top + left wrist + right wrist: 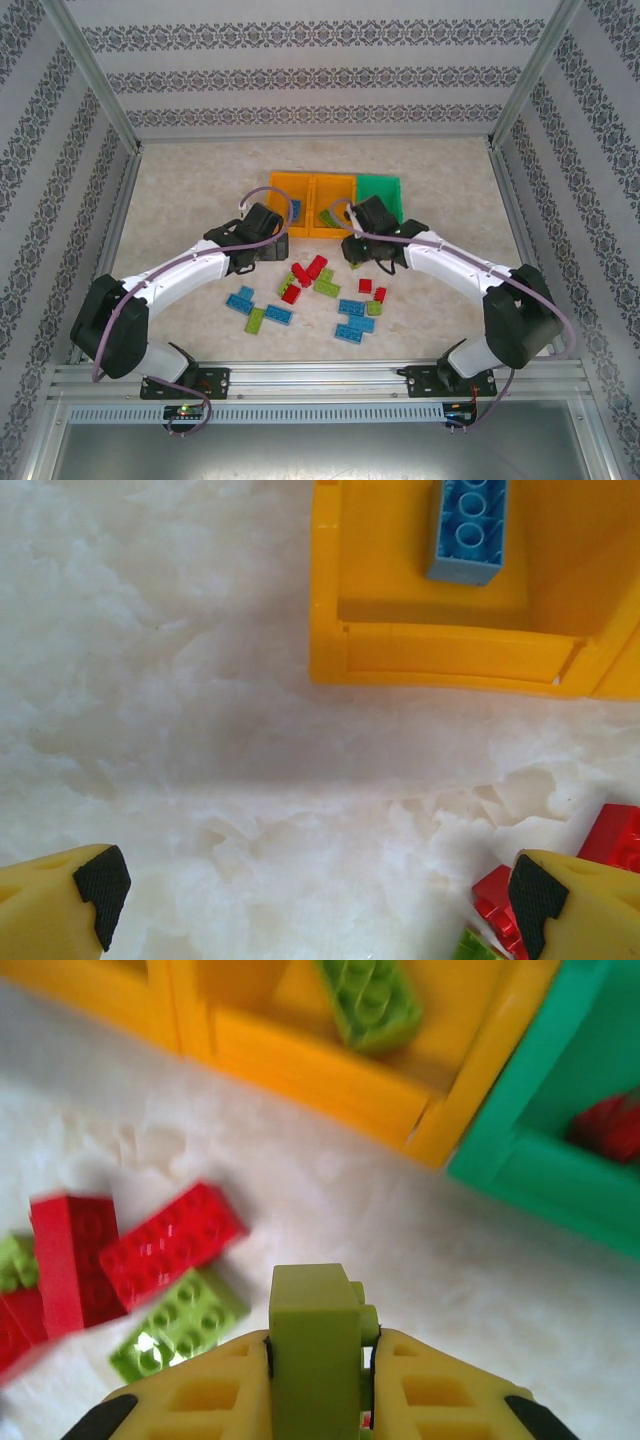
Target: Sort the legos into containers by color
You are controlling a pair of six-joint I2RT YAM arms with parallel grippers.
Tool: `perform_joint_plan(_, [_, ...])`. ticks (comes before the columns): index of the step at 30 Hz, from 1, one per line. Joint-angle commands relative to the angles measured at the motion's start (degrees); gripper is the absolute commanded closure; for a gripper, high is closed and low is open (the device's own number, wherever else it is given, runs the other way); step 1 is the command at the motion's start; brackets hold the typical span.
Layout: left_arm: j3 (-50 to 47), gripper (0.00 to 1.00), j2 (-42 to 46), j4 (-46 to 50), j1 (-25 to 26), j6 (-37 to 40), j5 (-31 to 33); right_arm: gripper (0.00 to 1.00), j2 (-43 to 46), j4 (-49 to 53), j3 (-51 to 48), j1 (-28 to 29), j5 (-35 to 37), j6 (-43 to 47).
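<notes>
All of the work sits on one pale, mottled table point(190, 200). Three bins stand in a row at its far side. A left orange bin point(450, 655) has a blue brick point(468, 530) inside, and a middle orange bin point(310, 1065) has a green brick point(372, 1000) inside. A green bin point(520, 1155) holds something red, too blurred to make out.

Loose bricks point(316, 267) in red, blue and lime lie scattered between the arms, near the bins but apart from them. The left gripper point(315, 900) hangs spread wide over bare table just before the left orange bin, holding nothing. Red bricks point(615, 835) lie beside one of its fingers. The right gripper point(318, 1400) is closed on a lime brick point(312, 1335), which is pinched between both fingers and stands up out of them, near the front of the middle orange bin.

Each brick looks light, hard and stiff, so a pinch should not bend or break it. The smooth side walls are likely slippery. A hold across two flat opposite sides, near the middle, seems safest, since a grip on a corner or on the studs could let the brick twist or pop out.
</notes>
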State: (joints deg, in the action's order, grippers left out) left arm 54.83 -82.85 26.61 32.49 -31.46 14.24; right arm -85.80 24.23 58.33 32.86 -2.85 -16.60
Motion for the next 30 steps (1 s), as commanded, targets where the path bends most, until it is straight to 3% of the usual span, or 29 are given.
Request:
perform_joint_plan(1, [-1.4, 0.01, 1.9, 3.8, -0.8, -2.1, 2.0, 0.79, -3.2, -1.8, 5.1, -2.6, -2.1, -1.2])
perform_joint_plan(11, [-5.8, 0.01, 5.2, 11.7, -0.8, -13.4, 1.5, 0.78, -20.6, -1.2, 22.7, -7.3, -1.9, -5.2])
perform_joint_plan(20, [-12.9, 0.0, 13.7, 15.6, -0.8, -26.5, -1.0, 0.75, -26.6, -4.0, 28.1, -8.2, -0.2, -7.2])
perform_joint_plan(26, [-13.5, 0.0, 15.0, 17.5, -0.8, -26.3, -1.5, 0.49, -28.7, -3.9, 29.8, -8.3, -1.6, -7.6])
perform_joint_plan(30, [-13.7, 0.0, 14.2, 16.9, -0.8, -25.5, -4.0, 0.42, -27.8, -4.8, 29.0, -8.2, -2.8, -8.1])
